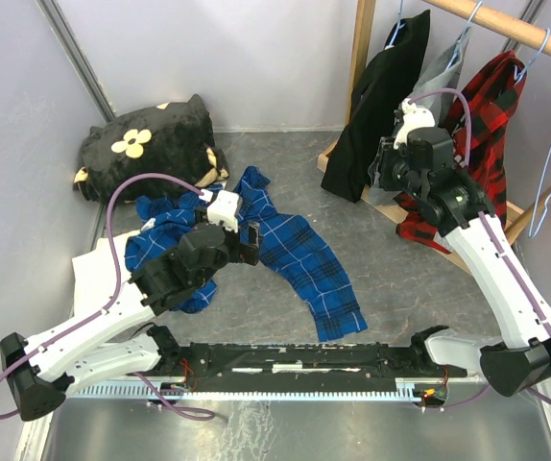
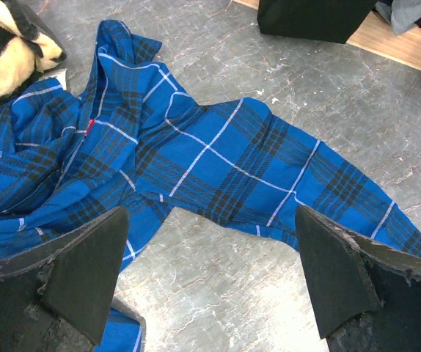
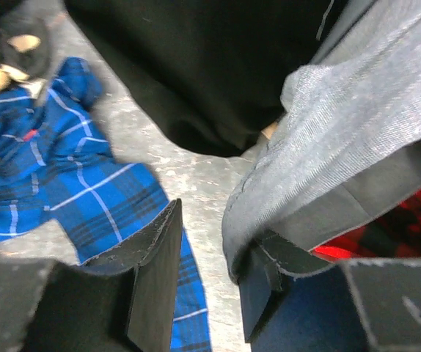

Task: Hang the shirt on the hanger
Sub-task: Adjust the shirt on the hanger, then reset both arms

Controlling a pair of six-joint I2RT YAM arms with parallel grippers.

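Seen from above, two robot arms reach across a grey, marbled tabletop (image 1: 400,279). The red-and-black plaid shirt (image 1: 491,134) hangs at the far right from a wooden rail (image 1: 506,24). The hook of a light-blue wire hanger (image 1: 544,46) shows just above its top. To its left on the same rail hang a grey garment (image 1: 443,72) and a black garment (image 1: 381,106). The right gripper (image 1: 383,171) is raised to these hanging clothes. In the right wrist view its jaws are partly spread, with bare tabletop visible in the gap. The grey garment's hem drapes against one finger, and nothing is pinched. A patch of the red plaid shows behind that finger. The left gripper (image 1: 247,235) hovers over a blue plaid shirt (image 1: 295,254) with thin white lines, which lies crumpled and spread on the tabletop. In the left wrist view its jaws are spread wide and hold nothing. A black cushion with cream flowers (image 1: 146,144) sits in the far left corner, touching the blue shirt.
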